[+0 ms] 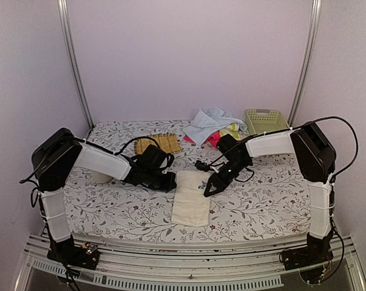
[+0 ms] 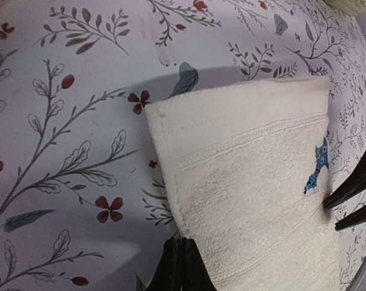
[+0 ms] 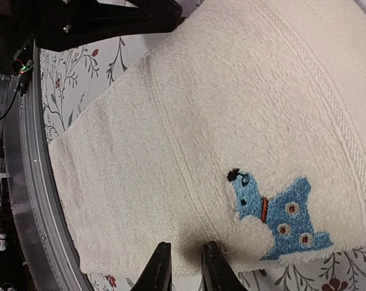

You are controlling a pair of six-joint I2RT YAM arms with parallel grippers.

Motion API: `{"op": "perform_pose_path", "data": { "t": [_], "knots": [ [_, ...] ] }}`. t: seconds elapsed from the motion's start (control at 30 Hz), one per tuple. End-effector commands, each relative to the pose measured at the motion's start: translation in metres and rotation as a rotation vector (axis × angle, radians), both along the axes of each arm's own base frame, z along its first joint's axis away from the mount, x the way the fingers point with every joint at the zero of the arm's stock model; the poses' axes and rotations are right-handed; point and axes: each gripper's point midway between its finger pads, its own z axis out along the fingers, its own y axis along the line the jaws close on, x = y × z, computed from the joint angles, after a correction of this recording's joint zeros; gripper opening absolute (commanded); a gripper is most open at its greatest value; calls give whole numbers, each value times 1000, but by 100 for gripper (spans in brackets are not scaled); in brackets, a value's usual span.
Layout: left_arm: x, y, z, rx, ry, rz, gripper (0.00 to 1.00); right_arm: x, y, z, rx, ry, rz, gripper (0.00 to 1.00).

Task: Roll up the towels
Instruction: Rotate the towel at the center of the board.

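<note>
two robot arms bend over a cream towel lying flat on a flower-print counter. the left pincer is closed, fingers pressed together with nothing between them, tips down at the towel's left long edge. from it the cloth spreads ahead and to the right. whether the tips touch the hem cannot be told.

the right pincer comes in from the opposite long edge, facing the left one across the towel. its two fingers stand a narrow gap apart right at the hem, cream cloth showing between them. whether they pinch the cloth or only rest on it cannot be told. a small blue dog mark sits just beyond these fingertips, a little to their right, near the towel's far end. the near end of the towel reaches back toward the arm bases, well behind both pincers.

beyond the right pincer, at the back of the counter, three more towels lie in a loose heap, unrolled. a blue towel is on top, with a pink towel and a yellow-green towel partly under it. a pale green basket stands just beside the heap, further right. beyond the left pincer a tan slatted mat lies flat, apart from the cream towel.
</note>
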Motion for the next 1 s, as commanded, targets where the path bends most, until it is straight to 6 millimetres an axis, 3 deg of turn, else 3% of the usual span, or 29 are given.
{"op": "perform_pose_path", "data": {
  "t": [0.0, 0.13, 0.23, 0.5, 0.67, 0.93, 0.97],
  "knots": [
    [5, 4, 12, 30, -23, -2, 0, 14, -7, 37, 32, -97, -20, 23],
    [-5, 16, 39, 4, -36, 38, 0, 33, -7, 57, 65, -126, -38, 24],
    [-26, 13, 52, -42, -45, 2, 0, 45, -1, 62, 90, -124, -44, 24],
    [-108, -30, 75, -357, -24, -291, 0, 62, 12, 36, 81, -64, -54, 23],
    [-139, -40, 56, -404, 48, -357, 0, 62, 7, 3, 38, -8, -62, 21],
    [-166, -48, -6, -266, 155, -379, 0, 76, 3, -19, -38, -32, -89, 21],
    [-169, -48, -13, -248, 165, -379, 0, 77, 0, -34, -70, -28, -92, 21]
  ]
}}
